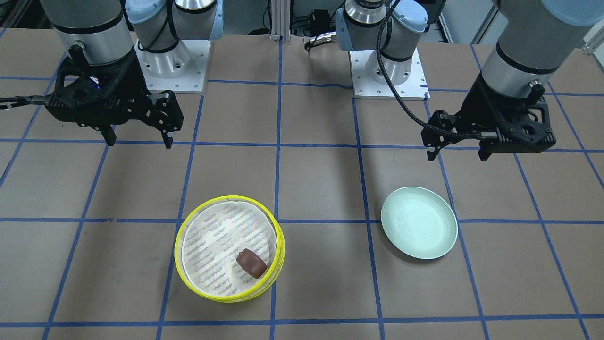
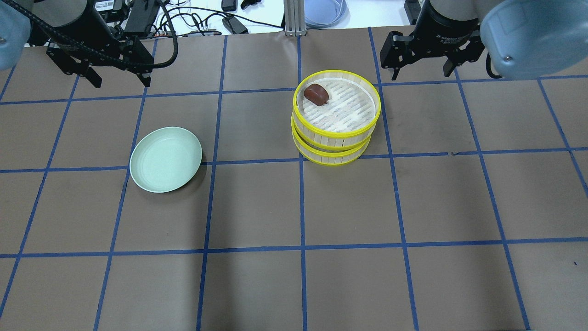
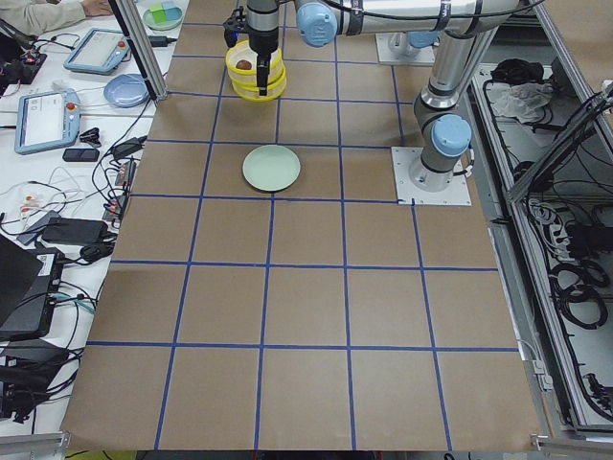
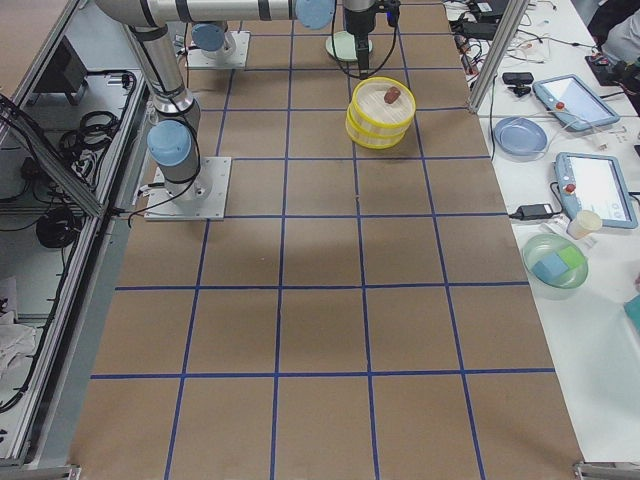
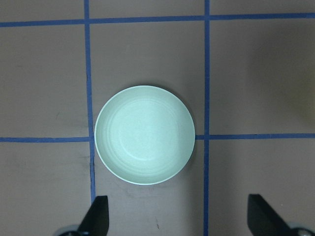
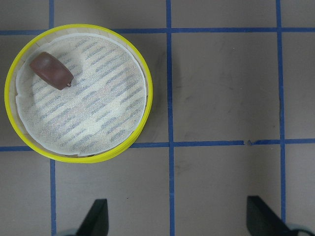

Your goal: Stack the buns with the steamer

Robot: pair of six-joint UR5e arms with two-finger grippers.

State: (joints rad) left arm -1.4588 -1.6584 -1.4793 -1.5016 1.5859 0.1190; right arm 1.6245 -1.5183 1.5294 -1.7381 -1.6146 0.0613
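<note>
The steamer's two yellow-rimmed tiers point(image 2: 337, 134) stand stacked one on the other right of the table's middle; they also show in the front view point(image 1: 178, 245) and the right wrist view point(image 6: 147, 93). The dark reddish-brown bun point(image 2: 316, 94) lies on the top tier's striped liner near its rim, also seen in the front view point(image 1: 251, 263) and the right wrist view point(image 6: 51, 70). The cream-white bun is hidden or out of view. My right gripper point(image 2: 421, 73) hangs open and empty above the table beside the stack. My left gripper point(image 2: 121, 84) hangs open and empty above the plate.
A plain pale green plate point(image 2: 166, 159) lies empty on the left half, under the left wrist camera point(image 5: 144, 134). The two arm bases point(image 1: 172, 61) point(image 1: 387, 66) stand at the robot's edge. Tablets, bowls and cables lie on a side bench point(image 4: 590, 180) beyond the table.
</note>
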